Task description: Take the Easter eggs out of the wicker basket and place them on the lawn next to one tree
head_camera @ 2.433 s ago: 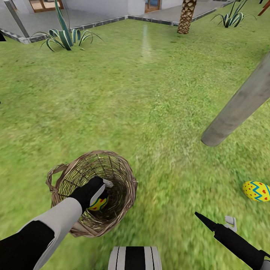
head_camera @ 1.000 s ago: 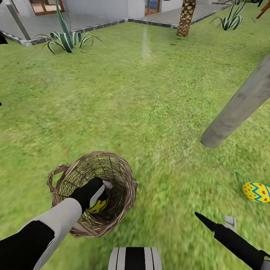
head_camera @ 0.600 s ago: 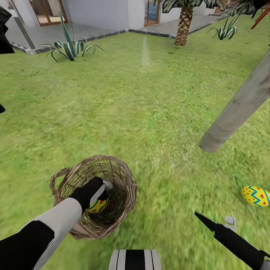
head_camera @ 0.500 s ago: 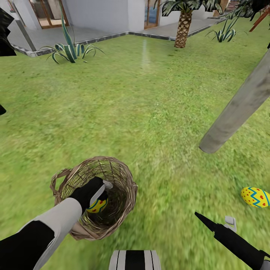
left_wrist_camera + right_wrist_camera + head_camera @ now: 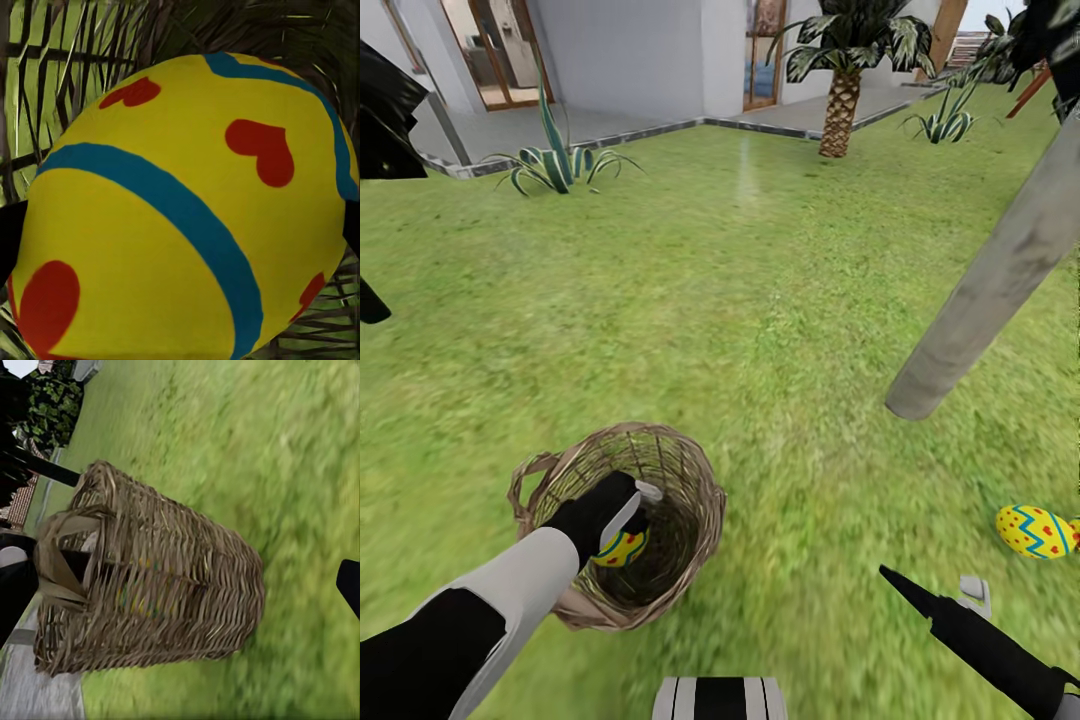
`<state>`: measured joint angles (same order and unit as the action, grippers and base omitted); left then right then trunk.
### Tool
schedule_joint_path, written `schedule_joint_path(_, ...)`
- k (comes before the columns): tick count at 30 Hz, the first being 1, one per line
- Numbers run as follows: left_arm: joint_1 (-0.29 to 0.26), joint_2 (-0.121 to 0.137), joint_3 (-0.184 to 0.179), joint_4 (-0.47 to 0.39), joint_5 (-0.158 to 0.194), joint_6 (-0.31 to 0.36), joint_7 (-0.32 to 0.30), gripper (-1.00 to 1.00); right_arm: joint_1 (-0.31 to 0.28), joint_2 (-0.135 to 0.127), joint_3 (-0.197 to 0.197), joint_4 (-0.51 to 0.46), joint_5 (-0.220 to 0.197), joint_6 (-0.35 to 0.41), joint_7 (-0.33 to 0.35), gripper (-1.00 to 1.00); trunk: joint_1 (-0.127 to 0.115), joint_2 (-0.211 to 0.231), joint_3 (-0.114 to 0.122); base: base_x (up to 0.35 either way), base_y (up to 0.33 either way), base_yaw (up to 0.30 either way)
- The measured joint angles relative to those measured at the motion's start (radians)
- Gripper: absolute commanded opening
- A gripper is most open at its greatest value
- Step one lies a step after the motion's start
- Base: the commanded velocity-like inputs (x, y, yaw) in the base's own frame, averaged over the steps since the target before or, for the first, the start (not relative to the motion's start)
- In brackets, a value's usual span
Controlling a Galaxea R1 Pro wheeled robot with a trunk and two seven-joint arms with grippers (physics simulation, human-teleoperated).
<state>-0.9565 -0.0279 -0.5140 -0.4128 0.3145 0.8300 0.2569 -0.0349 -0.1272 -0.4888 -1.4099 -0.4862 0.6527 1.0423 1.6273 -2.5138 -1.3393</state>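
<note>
Bright, even daylight; grass perhaps slightly blurred.

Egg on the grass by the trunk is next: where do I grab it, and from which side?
Take the egg on the lawn across its narrow middle, coming straight down from above with the right gripper. It lies on its side, long axis roughly left-right in the head view, so fingers should probably close front-to-back. The tree trunk stands beyond it, leaving the top unobstructed.
</note>
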Motion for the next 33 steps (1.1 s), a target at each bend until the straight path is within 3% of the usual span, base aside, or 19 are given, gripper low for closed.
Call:
schedule_joint_path(14,0.001,-0.004,0.0,-0.002,0.001,-0.005,-0.001,-1.0,0.0,0.0,0.0,0.0,0.0,0.0,0.0,1.0,-0.006,0.003,0.054,-0.003,0.0,0.0)
schedule_joint_path(21,0.001,0.0,0.004,-0.054,0.004,0.033,-0.007,-1.0,0.0,0.0,0.0,0.0,0.0,0.0,0.0,1.0,-0.01,0.005,0.081,0.0,0.0,0.0)
schedule_joint_path(33,0.001,0.001,0.007,-0.06,0.003,0.084,-0.047,-1.0,0.0,0.0,0.0,0.0,0.0,0.0,0.0,1.0,-0.015,0.008,0.128,0.0,0.0,0.0)
